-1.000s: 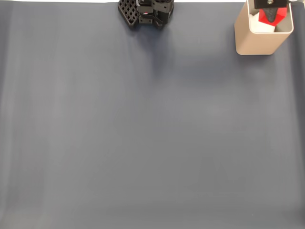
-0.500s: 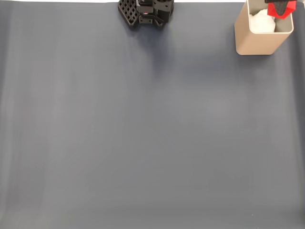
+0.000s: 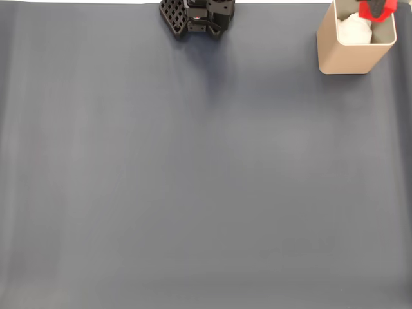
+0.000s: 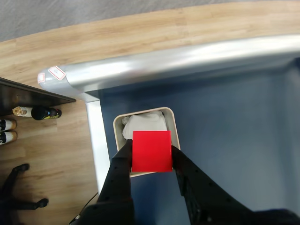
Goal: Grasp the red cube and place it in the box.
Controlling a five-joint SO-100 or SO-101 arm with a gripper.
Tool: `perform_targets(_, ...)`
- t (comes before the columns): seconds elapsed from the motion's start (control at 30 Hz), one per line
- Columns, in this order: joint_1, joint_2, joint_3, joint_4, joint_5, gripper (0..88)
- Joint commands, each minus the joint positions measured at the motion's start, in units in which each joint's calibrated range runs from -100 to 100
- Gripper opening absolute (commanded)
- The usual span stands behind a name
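**Red cube held above the box, ready for release**

Beneath the gripper spreads the dark blue-grey mat (image 3: 193,180), the widest thing in the fixed view, with a second black gripper (image 3: 199,14) at its far edge. In the wrist view a silver table rim (image 4: 187,56) curves beyond the gripper, and wooden floor (image 4: 47,140) lies past that.

The box (image 4: 171,123), beige with thin walls and rounded corners, stands directly below the gripper; something white and crumpled (image 4: 147,123) lies inside it. In the fixed view the box (image 3: 344,56) sits at the mat's far right corner.

The gripper (image 4: 151,154) is clamped on the red cube (image 4: 151,151), one black finger pressed to each side face, so the cube hangs over the box's near wall and opening.

The cube looks rigid, light and matte, so it should neither deform nor slide easily. Flat opposite faces, as now, appear the soundest hold. Since the cube overlaps the near rim, release may call for a little more reach over the opening.
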Motion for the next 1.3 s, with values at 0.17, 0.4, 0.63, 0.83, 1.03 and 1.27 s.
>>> perform_targets(0.17, 0.0, -4.3, 0.6, 0.0, -0.7, 1.4)
perform_targets(0.4, 0.0, -4.9, 1.1, 0.0, -1.2, 1.6)
perform_targets(0.63, 0.1, -5.0, 0.5, -1.0, -2.5, 3.2)
perform_targets(0.83, 0.1, -4.8, 0.6, -1.0, -2.6, 3.2)
perform_targets(1.03, 1.0, -4.8, 0.3, -2.3, -3.0, 33.8)
perform_targets(1.27, 1.4, -4.9, 0.3, -2.1, -1.4, 40.6)
